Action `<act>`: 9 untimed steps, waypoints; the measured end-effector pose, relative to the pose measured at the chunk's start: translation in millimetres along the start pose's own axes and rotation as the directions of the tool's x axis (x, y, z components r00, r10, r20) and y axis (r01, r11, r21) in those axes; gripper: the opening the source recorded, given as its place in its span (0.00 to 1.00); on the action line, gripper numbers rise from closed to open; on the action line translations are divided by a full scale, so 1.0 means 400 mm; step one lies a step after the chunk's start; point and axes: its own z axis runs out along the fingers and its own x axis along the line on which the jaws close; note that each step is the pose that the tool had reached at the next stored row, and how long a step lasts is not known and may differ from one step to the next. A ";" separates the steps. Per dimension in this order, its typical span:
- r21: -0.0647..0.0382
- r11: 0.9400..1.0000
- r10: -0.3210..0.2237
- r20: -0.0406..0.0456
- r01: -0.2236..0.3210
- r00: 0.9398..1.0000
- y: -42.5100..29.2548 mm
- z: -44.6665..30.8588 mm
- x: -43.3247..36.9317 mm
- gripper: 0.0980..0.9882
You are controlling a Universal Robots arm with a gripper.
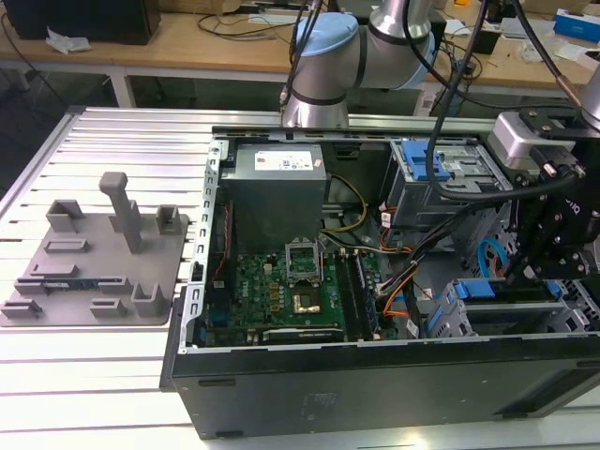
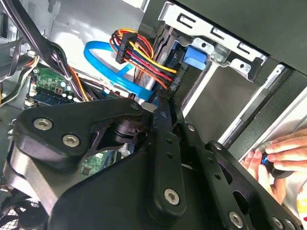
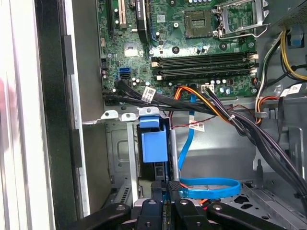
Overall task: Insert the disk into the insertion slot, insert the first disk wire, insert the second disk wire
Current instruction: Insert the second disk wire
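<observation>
The disk sits inside the insertion slot [image 3: 120,143], a grey metal cage at the exterior view's right [image 1: 525,314]; its blue carrier tab [image 3: 154,143] faces out [image 2: 194,56]. My gripper [image 3: 166,186] hangs just behind the disk [image 1: 473,291], fingers pressed close together on the end of the second disk wire [image 3: 211,187]. This thin light-blue cable curls in a loop beside the fingers [image 2: 103,60]. An orange, red, yellow and black wire bundle [image 2: 144,55] runs to the disk's rear edge, right above my gripper [image 2: 163,108]. In the exterior view my gripper [image 1: 520,274] dips into the case.
The green motherboard [image 1: 291,291] fills the case floor, with the grey power supply [image 1: 277,183] behind it. A grey bay with a blue latch [image 1: 441,169] stands at the back. A grey fixture plate [image 1: 94,272] lies outside the case. A person's hands hold a small dark object outside the case wall.
</observation>
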 end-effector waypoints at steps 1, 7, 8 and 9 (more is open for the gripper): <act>-0.001 1.000 0.000 0.000 0.000 1.000 0.000 0.002 0.001 0.07; -0.001 1.000 0.000 -0.001 0.000 1.000 0.000 -0.028 0.001 0.15; -0.001 1.000 0.000 -0.002 0.000 1.000 0.000 -0.036 0.001 0.15; -0.001 1.000 0.000 -0.002 0.000 1.000 0.000 -0.044 0.001 0.15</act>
